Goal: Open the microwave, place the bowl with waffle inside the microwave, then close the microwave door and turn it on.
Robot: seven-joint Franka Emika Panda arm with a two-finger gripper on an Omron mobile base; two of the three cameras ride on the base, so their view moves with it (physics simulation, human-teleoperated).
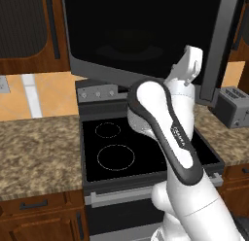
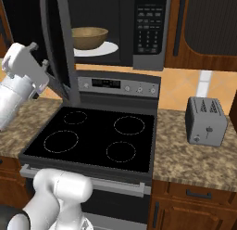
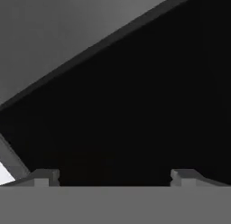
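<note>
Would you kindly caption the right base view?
Bowl on the turntable inside the microwave, door open.

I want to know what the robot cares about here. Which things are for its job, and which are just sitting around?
For the job:
microwave
microwave door, swung open
bowl, on the white plate inside the microwave
gripper, open, close to the door's dark glass

Just sitting around:
stove
toaster on the counter
</note>
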